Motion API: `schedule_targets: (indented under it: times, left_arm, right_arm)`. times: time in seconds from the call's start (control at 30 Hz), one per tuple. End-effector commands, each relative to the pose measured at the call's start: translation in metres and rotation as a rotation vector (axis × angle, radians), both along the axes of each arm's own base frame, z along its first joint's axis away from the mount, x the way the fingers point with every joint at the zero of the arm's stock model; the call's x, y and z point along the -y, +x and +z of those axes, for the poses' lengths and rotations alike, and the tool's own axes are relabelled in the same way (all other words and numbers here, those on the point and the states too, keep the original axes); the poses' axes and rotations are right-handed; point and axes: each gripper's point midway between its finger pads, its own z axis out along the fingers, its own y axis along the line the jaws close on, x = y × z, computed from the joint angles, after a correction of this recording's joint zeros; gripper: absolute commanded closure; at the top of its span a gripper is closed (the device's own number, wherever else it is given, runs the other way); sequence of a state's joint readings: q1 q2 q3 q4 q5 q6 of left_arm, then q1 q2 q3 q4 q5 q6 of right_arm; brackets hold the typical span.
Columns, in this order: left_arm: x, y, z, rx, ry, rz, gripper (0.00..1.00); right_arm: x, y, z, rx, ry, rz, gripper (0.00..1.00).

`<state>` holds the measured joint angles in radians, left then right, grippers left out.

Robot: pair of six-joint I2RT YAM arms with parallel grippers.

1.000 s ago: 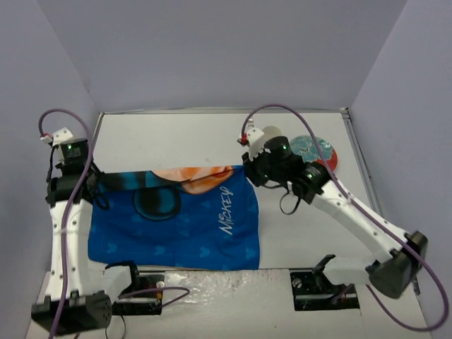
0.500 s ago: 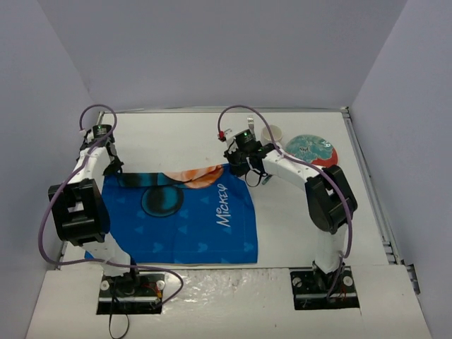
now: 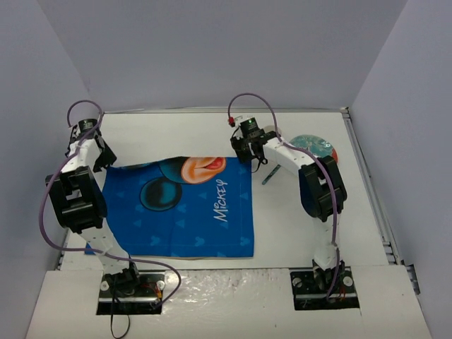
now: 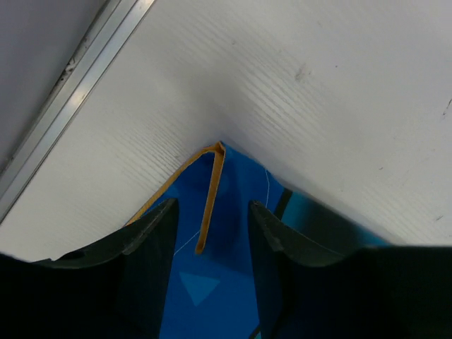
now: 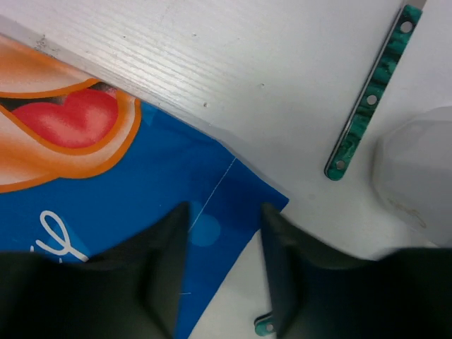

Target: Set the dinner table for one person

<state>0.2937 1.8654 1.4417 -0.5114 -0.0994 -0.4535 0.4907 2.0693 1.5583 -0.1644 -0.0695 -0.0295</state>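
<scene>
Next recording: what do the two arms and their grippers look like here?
The left arm and right arm are built alike: white links joined by bulky black joint housings. A thin purple cable loops above each wrist; the right one carries a small red connector, with a green light near it. The left gripper and right gripper have smooth, dark, near-black tapered fingers.

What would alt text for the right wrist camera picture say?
The right end effector, jaws open, hovers over the corner of a blue printed cloth placemat on a white tabletop; a green marbled utensil handle lies beyond.
</scene>
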Motion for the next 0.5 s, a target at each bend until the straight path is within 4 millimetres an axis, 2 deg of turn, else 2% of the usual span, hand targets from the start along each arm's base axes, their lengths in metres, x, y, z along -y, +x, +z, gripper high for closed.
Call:
schedule_targets:
  times: [0.0,0.1,0.17,0.23,0.33,0.4,0.47]
  left_arm:
    - [0.007,0.033,0.053,0.179,-0.041,-0.032,0.33]
    - [0.007,0.035,0.079,0.234,-0.036,-0.025,0.19]
    - [0.013,0.033,0.094,0.261,-0.054,-0.038,0.16]
    - [0.021,0.027,0.11,0.302,-0.075,-0.045,0.16]
    - [0.041,0.014,0.122,0.341,-0.123,-0.085,0.13]
    - [0.053,-0.001,0.113,0.316,-0.14,-0.107,0.1]
    - [0.062,-0.015,0.092,0.281,-0.143,-0.115,0.08]
  right_arm:
    - [-0.002,0.022,0.061,0.126,0.013,-0.038,0.52]
    - [-0.006,0.024,0.092,0.171,0.047,-0.04,0.42]
    - [-0.011,0.021,0.116,0.199,0.099,-0.029,0.4]
    - [-0.016,0.012,0.126,0.189,0.149,-0.027,0.37]
    - [-0.02,-0.007,0.123,0.146,0.194,-0.037,0.35]
    - [-0.021,-0.022,0.114,0.105,0.215,-0.058,0.33]
    - [-0.024,-0.038,0.103,0.07,0.227,-0.058,0.32]
